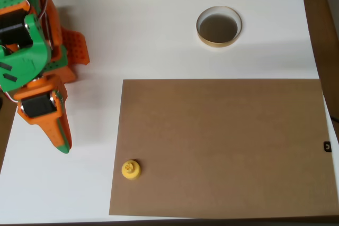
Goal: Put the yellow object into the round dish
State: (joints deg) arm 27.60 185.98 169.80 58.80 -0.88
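The yellow object (131, 169) is a small round piece with a knob on top, standing near the lower left corner of a brown board. On the white table above the board's upper edge rests the round dish (219, 26), tan-rimmed, dark inside and holding nothing. My orange and green gripper (63, 145) hangs at the left side of the overhead view, pointing down the picture. Its fingers lie together with nothing between them. It is well left of the yellow object and a little above it, and far from the dish.
A large brown board (222, 146) covers the lower right of the white table (159, 25). The arm's orange and green base (32, 30) fills the upper left corner. A dark wooden strip (323, 25) runs along the right edge.
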